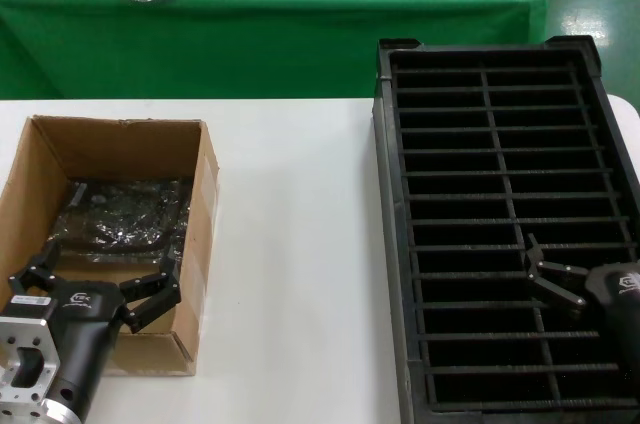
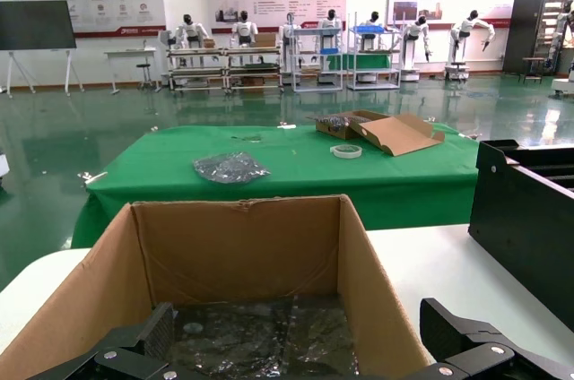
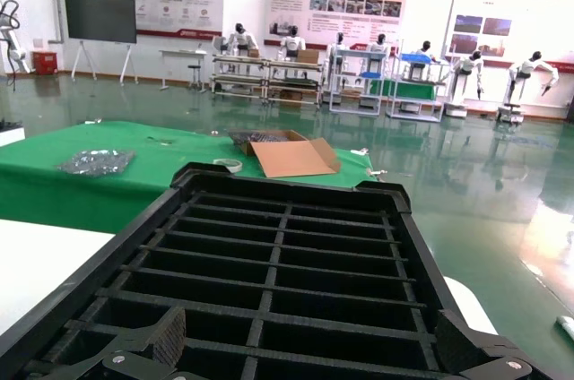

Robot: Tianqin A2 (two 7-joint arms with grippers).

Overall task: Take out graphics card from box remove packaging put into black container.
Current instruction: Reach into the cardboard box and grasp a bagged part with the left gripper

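Hovering at lower left, left gripper [image 1: 100, 289] is spread wide and empty above the box [image 1: 205, 194]; the packaging [image 1: 125, 209] lies flat inside, card not discernible. Risk: fingers catching the corrugated wall, or slipping on glossy, crinkled film. Right gripper [image 1: 545, 274], open, empty, waits over the ribbed black container [image 1: 385, 194].
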